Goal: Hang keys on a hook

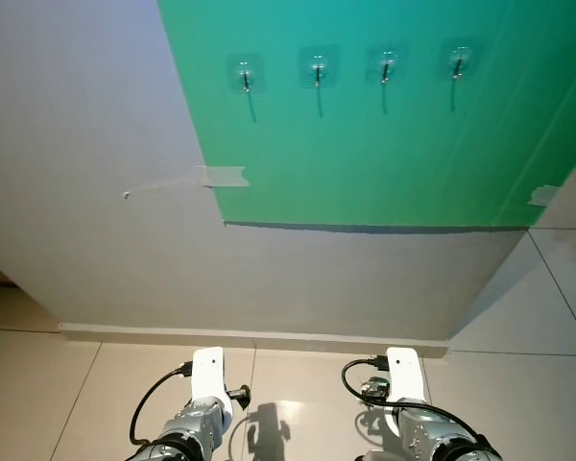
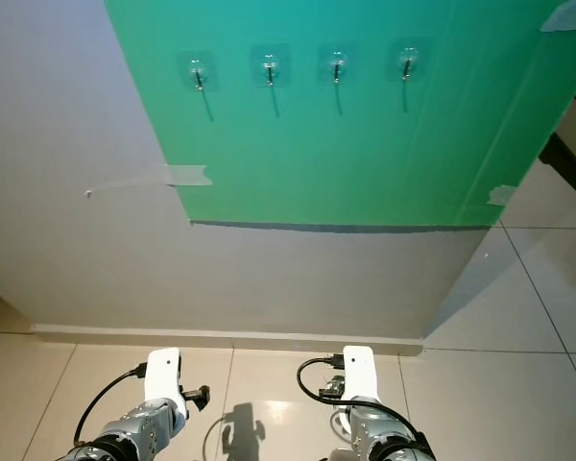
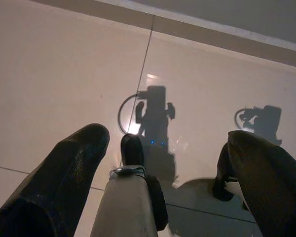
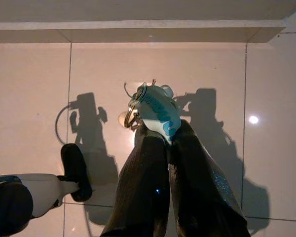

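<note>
Several clear hooks (image 1: 318, 69) sit in a row high on a green panel (image 1: 384, 154) on the wall ahead. Both arms hang low in front of me, the left wrist (image 1: 207, 394) and the right wrist (image 1: 403, 389) well below the hooks. In the right wrist view my right gripper (image 4: 163, 136) is shut on the keys (image 4: 155, 106), a pale blue-and-white fob with a metal ring (image 4: 132, 117) sticking out past the fingertips. My left gripper (image 3: 163, 153) is open over the floor, its two black fingers (image 3: 64, 173) wide apart with nothing between them.
The wall is grey below and left of the panel, with a strip of tape (image 1: 221, 176) at the panel's edge. A baseboard (image 1: 250, 336) meets the glossy tiled floor (image 1: 298, 403).
</note>
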You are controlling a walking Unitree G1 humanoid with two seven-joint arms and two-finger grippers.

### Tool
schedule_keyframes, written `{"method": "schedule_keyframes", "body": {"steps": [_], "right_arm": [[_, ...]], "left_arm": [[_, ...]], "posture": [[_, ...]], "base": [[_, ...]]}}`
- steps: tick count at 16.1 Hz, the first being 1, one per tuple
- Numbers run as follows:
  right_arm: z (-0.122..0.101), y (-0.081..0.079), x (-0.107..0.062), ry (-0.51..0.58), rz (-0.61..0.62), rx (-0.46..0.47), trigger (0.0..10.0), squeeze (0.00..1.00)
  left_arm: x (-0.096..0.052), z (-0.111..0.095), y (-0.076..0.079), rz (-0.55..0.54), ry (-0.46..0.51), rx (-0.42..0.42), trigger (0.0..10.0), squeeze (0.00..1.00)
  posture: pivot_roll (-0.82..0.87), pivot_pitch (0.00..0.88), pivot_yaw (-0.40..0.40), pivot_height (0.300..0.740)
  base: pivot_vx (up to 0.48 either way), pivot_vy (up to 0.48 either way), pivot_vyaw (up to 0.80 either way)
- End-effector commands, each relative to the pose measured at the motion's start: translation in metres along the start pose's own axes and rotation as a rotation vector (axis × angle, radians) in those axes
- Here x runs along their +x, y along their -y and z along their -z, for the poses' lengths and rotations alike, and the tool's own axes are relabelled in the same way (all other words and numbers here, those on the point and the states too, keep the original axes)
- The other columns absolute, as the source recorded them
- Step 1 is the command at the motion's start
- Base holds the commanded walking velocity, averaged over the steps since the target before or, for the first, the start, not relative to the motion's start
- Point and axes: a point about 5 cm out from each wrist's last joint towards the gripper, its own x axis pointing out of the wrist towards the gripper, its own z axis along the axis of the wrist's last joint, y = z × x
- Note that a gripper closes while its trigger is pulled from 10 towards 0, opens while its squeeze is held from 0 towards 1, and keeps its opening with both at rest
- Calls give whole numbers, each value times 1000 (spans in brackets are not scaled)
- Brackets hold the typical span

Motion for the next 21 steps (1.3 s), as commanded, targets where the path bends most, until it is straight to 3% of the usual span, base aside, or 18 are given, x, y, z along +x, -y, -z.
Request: {"method": "schedule_keyframes", "body": {"steps": [1, 11, 12, 13, 21], "right_arm": [[3, -3, 0, -13, 0, 14, 0, 0], [-1, -9, 0, 3, -14, 37, 0, 0], [-29, -10, 2, 42, -14, 36, 0, 0], [-35, -10, 2, 50, -9, 29, 0, 0], [-41, -12, 2, 60, -7, 20, 0, 0]], "left_arm": [[0, 1, -2, -13, -9, -1, 10000, 0], [0, -12, -1, -11, 23, -12, 10000, 0], [0, -12, -1, -12, 25, -19, 10000, 0], [0, -12, -2, -14, 26, -15, 10000, 0], [0, -19, 0, -18, 42, -13, 10000, 0]], "posture": [[-172, 0, 75, 740], [-168, 0, 81, 740], [-164, 0, 81, 740], [-161, 0, 81, 740], [-160, 0, 79, 740]], "base": [[0, 0, 0], [0, 0, 0], [0, 0, 0], [0, 0, 0], [0, 0, 0]]}}
